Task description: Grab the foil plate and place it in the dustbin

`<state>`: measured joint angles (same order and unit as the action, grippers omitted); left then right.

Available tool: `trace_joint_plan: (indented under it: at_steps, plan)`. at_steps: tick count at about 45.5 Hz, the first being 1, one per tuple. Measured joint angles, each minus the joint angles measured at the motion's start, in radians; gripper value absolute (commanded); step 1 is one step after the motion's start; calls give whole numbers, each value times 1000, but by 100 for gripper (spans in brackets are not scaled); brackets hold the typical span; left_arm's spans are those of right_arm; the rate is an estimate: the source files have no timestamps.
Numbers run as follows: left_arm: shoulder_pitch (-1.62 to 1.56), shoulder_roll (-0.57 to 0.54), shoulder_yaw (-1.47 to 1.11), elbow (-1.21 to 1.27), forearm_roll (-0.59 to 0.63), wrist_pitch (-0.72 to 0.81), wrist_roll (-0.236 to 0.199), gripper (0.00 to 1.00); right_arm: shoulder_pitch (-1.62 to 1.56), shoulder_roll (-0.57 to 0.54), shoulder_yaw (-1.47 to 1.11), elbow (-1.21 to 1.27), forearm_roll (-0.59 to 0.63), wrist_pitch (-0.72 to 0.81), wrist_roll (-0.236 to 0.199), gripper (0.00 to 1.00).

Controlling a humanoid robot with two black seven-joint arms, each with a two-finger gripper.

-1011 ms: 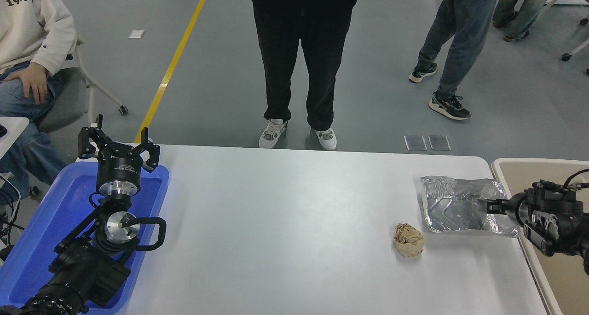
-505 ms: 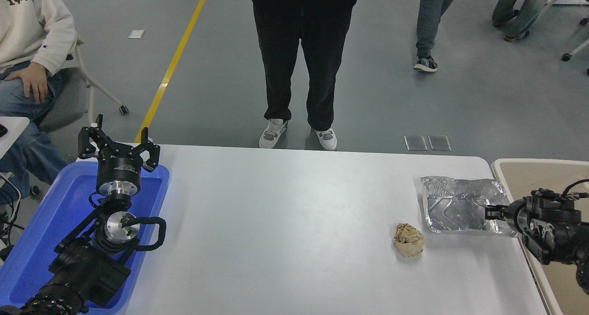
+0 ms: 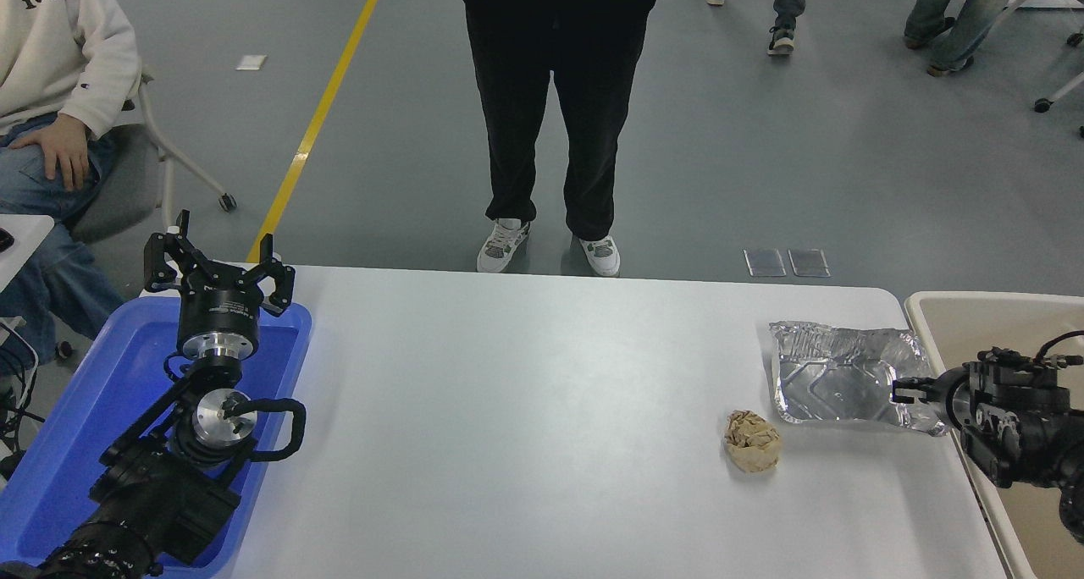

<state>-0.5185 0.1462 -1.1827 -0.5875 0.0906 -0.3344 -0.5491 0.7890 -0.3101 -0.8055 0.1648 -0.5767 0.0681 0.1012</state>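
right pincer (image 3: 903, 390) at the right rim of the foil plate (image 3: 838, 377), which lies flat on the counter (image 3: 525, 410) beside the dustbin (image 3: 974, 321); cannot tell if it pinches the rim. risk: thin foil tears or slips; paper ball (image 3: 752, 441) near.

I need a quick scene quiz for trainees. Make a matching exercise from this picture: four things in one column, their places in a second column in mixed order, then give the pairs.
Things:
1. foil plate
2. paper ball
3. blue tray
4. dustbin

Places:
A. at the table's left end, under the left gripper
B. off the table's right edge
C. on the table near its right end, at the tip of the right gripper
D. on the table, just left of and nearer than the foil plate

Pairs: 1-C, 2-D, 3-A, 4-B
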Motion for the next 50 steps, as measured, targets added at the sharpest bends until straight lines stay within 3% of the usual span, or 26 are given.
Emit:
trace_joint_plan:
  at_steps: [27,40,50]
  plan:
    - [0,0,0,0,1,0,0,99,69,-39,58,43,38,29,16,0]
    - [0,1,0,0,0,0,0,99,299,-224,88,339,41,66,21,0]
    - [0,1,0,0,0,0,0,99,552,-408,81,639,-22,130,-4,0]
